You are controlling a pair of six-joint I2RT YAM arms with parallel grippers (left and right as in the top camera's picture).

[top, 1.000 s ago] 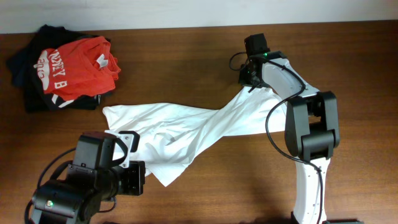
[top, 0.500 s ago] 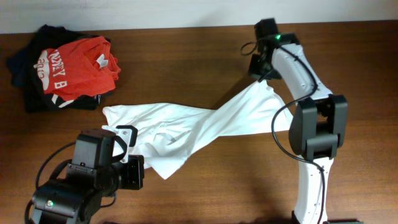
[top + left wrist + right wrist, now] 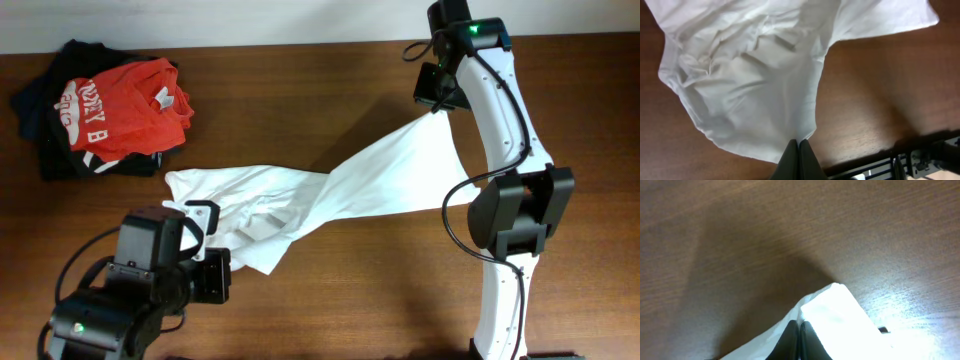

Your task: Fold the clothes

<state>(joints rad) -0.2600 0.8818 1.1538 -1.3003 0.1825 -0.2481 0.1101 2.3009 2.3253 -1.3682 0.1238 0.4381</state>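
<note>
- The overhead view looks straight down from well above. It takes in the whole table (image 3: 300, 70), with the white garment (image 3: 340, 190) stretched from the lower left to the upper right of the frame.
- The left wrist view sits close to the cloth and faces down past the left gripper (image 3: 798, 145) at bottom centre. It shares the garment's crumpled lower-left end with the overhead view.
- The right wrist view is nearer still and faces mostly bare wood, with the right gripper (image 3: 799, 325) at bottom centre. It shares only the garment's upper-right corner with the overhead view.

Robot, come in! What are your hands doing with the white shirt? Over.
Left gripper shut on white shirt edge. Right gripper shut on far corner. Shirt stretched, twisted between. Clothes pile apart, not blocking.
</note>
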